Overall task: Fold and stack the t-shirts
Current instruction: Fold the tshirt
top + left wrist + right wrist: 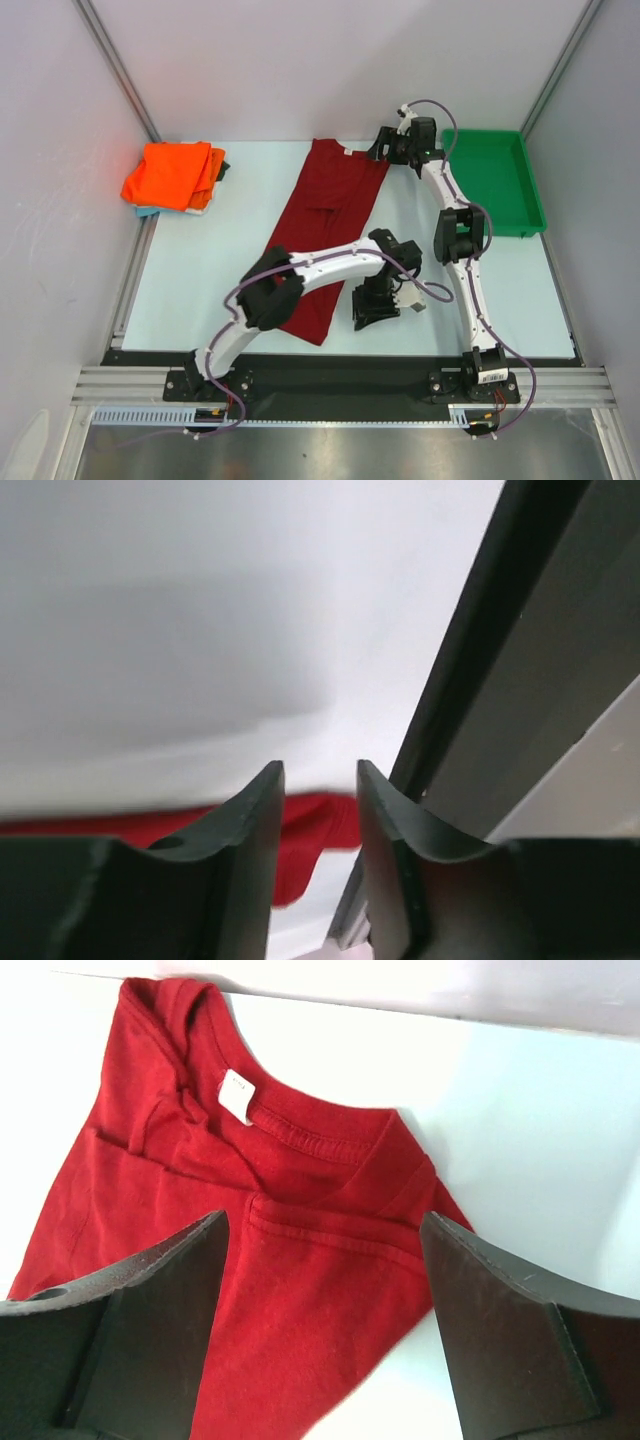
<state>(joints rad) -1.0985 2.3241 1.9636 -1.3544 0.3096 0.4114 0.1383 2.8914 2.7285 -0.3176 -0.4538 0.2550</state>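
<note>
Maroon shirt (330, 215) laid out long on table (220, 260); both grippers empty.
Shirt is seen folded lengthwise into a narrow strip, running from the far middle of the table slantwise toward the near edge, collar (300, 1135) at the far end with a white label (237, 1096) showing. Right gripper (322, 1222) is held over the collar end, jaws spread wide, nothing gripped. Left gripper (318, 780) is found low beside the shirt's near end, to its right; jaws parted by a narrow gap, nothing caught between, red cloth seen just beyond the tips. Orange shirt (170, 172) is noted folded in the far left corner, lying on a teal shirt (147, 211) of which only an edge shows. Green tray (495, 180) is noted at far right.
</note>
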